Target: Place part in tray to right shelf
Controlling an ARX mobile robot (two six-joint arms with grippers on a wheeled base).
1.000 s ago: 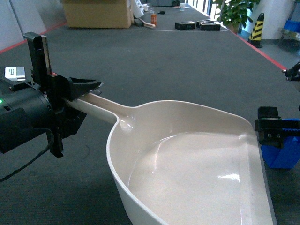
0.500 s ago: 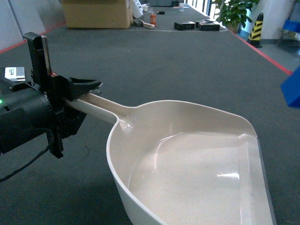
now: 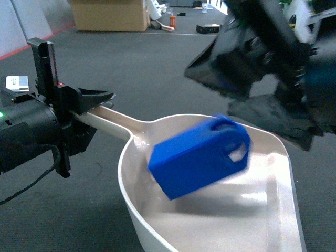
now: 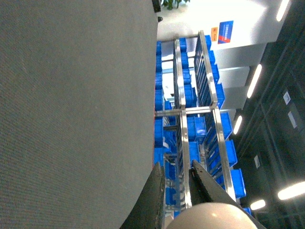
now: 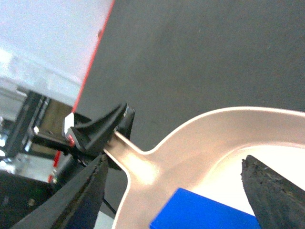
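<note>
The right gripper has swung in over the tray, fingers spread wide; the part drops free below them. Left gripper stays clamped on the handle. Next: carry to the shelf.

A blurred, tilted bright-blue part sits, seemingly mid-air, over the pale beige tray
</note>
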